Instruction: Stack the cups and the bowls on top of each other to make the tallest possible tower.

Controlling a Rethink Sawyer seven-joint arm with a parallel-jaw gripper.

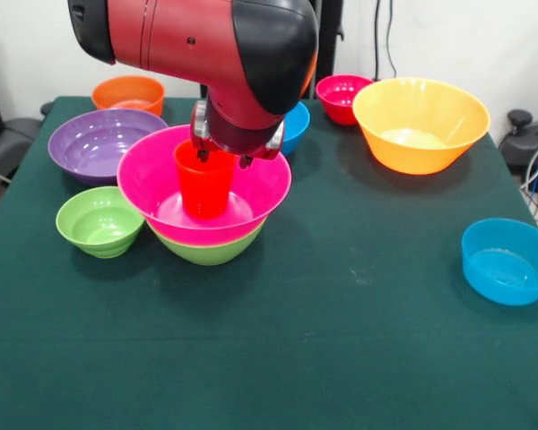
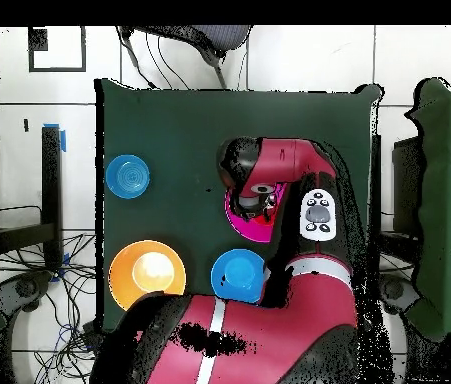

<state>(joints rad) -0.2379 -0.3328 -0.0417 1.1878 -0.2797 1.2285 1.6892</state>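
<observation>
The orange cup (image 1: 204, 186) stands upright inside the large pink bowl (image 1: 157, 175), which nests in a medium green bowl (image 1: 211, 251); together they form the tower left of the table's middle. My gripper (image 1: 222, 159) hangs at a tilt from the red arm and sits right at the cup's rim. The wrist hides the back of the cup's mouth. In the overhead view the arm covers most of the pink bowl (image 2: 252, 226), and the gripper (image 2: 259, 197) is just over it.
Around the tower lie a small green bowl (image 1: 99, 220), a purple bowl (image 1: 97, 143) and a small orange bowl (image 1: 128, 92). A blue bowl (image 1: 296, 125) sits behind the arm. A red bowl (image 1: 342, 95), a large orange bowl (image 1: 420, 124) and another blue bowl (image 1: 508, 260) are to the right.
</observation>
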